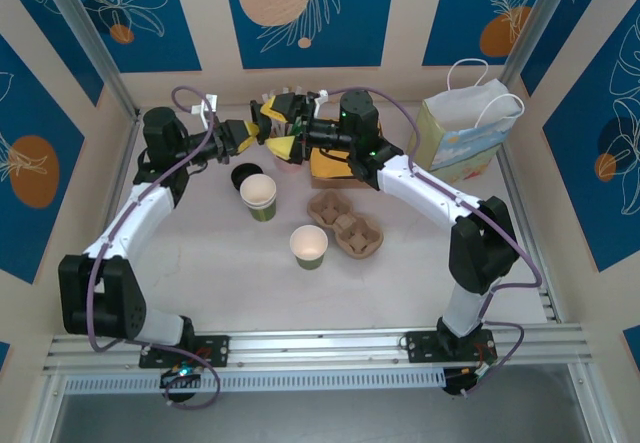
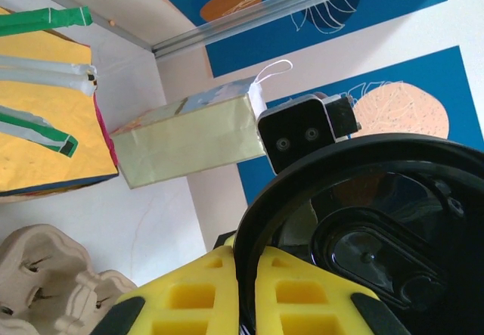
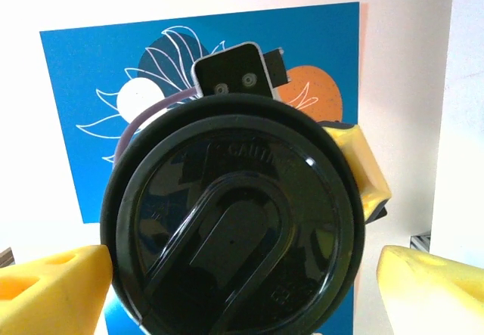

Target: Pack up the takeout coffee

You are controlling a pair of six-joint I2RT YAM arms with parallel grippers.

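Note:
A round black plastic lid (image 3: 234, 221) hangs in the air at the back of the table, without a cup under it. My left gripper (image 2: 246, 274) is shut on its rim, one yellow finger (image 2: 189, 297) on each side of the edge. My right gripper (image 3: 242, 274) faces the lid's top and stands open. Its fingers (image 3: 53, 290) flank the lid, the left one close to the rim, the right one apart. From above, the two grippers (image 1: 262, 131) (image 1: 282, 129) meet at back centre. A lidded takeout coffee is out of view; two lidless green cups (image 1: 258, 196) (image 1: 309, 246) stand mid-table.
A second black lid (image 1: 243, 175) lies left of the nearer-back cup. The cardboard cup carrier (image 1: 345, 225) sits right of the cups. A gift bag (image 1: 462, 133) stands at the back right, and a yellow-orange packet (image 1: 330, 166) and a cup of straws (image 1: 290, 103) sit under the grippers.

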